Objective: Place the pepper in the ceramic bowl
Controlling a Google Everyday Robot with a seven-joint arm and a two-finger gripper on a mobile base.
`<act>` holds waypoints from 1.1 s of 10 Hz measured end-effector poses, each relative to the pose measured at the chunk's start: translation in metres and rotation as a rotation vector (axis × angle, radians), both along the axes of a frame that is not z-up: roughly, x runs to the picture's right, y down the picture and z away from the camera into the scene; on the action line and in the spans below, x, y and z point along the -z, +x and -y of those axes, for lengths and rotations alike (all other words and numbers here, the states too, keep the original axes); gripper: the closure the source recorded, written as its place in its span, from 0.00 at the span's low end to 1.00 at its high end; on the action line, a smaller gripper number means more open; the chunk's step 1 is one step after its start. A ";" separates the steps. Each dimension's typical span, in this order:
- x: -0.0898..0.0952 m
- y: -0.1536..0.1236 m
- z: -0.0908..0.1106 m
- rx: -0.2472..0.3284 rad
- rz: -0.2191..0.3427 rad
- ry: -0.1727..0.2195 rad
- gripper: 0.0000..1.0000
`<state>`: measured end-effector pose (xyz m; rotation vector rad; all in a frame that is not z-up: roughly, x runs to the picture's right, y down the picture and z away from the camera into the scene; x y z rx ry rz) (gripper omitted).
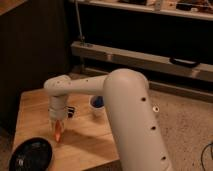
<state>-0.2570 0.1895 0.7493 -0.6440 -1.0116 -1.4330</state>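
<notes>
Slim orange-red pepper [58,133] was pinched between the closed fingers of the gripper [58,129], which pointed down over the pale wooden table [87,140]. The shallow, glossy black ceramic bowl [31,154] sat near the pepper at the table's front-left corner, not touching it.

Arm [134,112]: smooth white tubular links, fat rounded joints, small dark round holes dotted along the casing. Gripper [58,128]: pale, narrow, at the arm's end over the wooden table [90,142].

The white arm [132,120] is seen reaching in from the lower right, bent at the elbow and turned downward at the wrist. The claw [58,134] is pointed straight down above the bench [87,142], closed around the pepper [58,129].
</notes>
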 end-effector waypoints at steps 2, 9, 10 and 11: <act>0.032 -0.001 0.021 0.001 0.016 0.049 0.70; 0.145 -0.088 0.051 0.118 0.292 0.237 0.70; 0.157 -0.111 0.047 0.156 0.358 0.250 0.70; 0.164 -0.127 0.043 0.187 0.401 0.258 0.70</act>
